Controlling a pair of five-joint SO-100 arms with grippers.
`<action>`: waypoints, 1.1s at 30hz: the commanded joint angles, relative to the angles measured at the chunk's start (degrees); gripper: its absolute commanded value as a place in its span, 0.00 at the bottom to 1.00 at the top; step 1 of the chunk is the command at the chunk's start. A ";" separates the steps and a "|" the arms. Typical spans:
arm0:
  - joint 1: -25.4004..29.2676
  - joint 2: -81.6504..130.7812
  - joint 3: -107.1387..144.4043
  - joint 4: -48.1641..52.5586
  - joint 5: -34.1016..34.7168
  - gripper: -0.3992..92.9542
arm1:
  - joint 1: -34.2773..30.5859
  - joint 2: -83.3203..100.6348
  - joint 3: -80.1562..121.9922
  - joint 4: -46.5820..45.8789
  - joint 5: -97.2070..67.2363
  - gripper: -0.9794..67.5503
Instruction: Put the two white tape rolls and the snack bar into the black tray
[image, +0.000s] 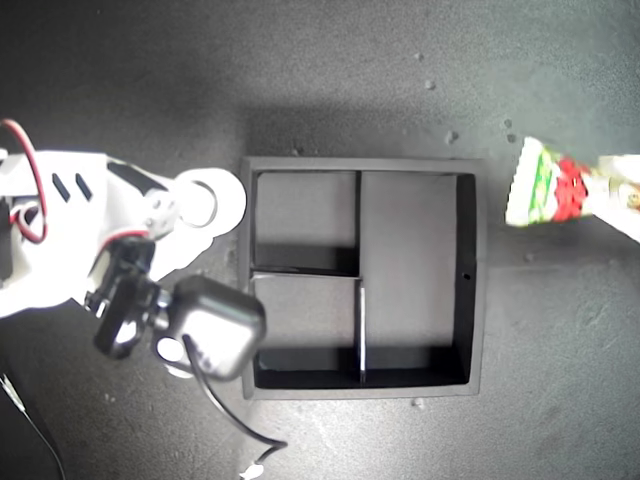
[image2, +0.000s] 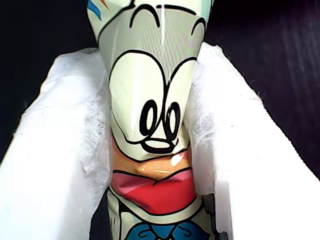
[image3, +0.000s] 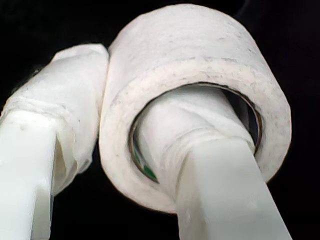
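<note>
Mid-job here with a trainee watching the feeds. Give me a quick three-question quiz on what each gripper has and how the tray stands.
1. True or false: the black tray already holds a tape roll.
2. What is my first gripper shut on?
A. a tape roll
B. the snack bar
C. nothing
3. How is the tape roll held by my second gripper: pinched across its outside, or with one finger through its centre?

Key
1. False: all three compartments show bare in the exterior view.
2. B
3. One finger passes through the centre and the other presses on the outer wall.
</note>
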 joint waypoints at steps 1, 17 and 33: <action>1.85 -2.29 -7.12 -0.97 1.49 0.00 | -4.39 0.35 -4.92 0.35 -22.24 0.01; 12.13 -36.04 -57.30 18.54 -3.69 0.00 | -9.32 -12.30 -11.43 -3.34 -48.78 0.01; 19.69 -70.49 -101.78 40.43 -16.35 0.00 | -5.62 -46.67 -29.44 -13.71 -49.04 0.01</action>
